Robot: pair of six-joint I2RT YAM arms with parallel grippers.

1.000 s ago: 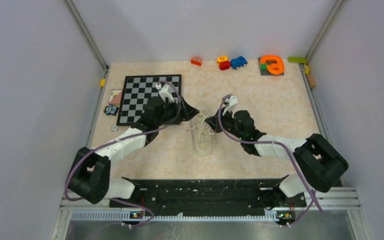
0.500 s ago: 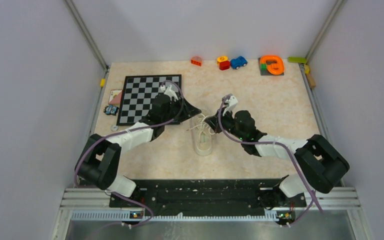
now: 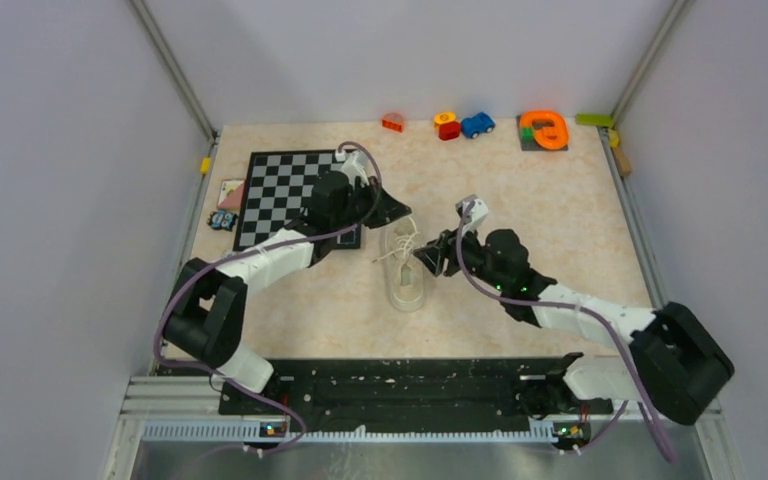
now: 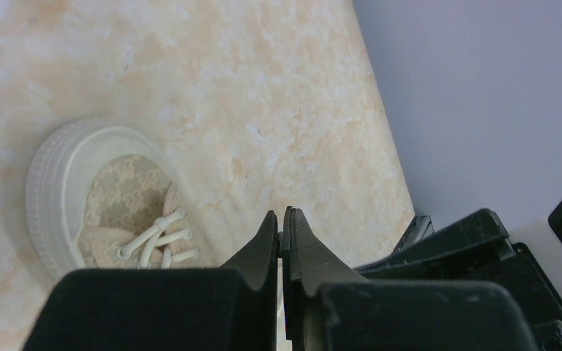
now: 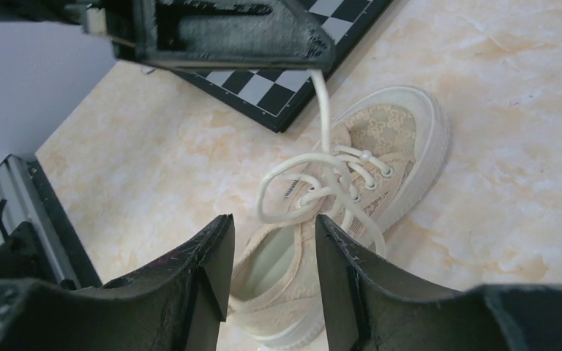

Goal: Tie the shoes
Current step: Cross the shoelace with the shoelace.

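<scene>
The shoe point(image 3: 407, 290) lies on the table point(image 3: 520, 200) just right of the chessboard point(image 3: 280, 190), near its closer right corner. Its toe points away from the arm bases and its heel points toward them.

The left pincer point(image 3: 401, 211) hangs over the toe end, above the edge of the board. In the left wrist view its fingers point(image 4: 263, 241) are pressed together, and the shoe's toe cap shows to the left of them. From the right wrist camera, a lace point(image 5: 323, 110) runs straight down from that pinched tip point(image 5: 320, 58) to the eyelets, so the left pincer is pinching the lace. A loose loop of lace lies across the tongue.

The right pincer point(image 3: 426, 258) sits beside the shoe's right flank, about level with the lacing. Its fingers point(image 5: 212, 256) are spread with nothing between them. In its own view the shoe's opening and the lace loop lie below the gap, apart from both fingers.
</scene>
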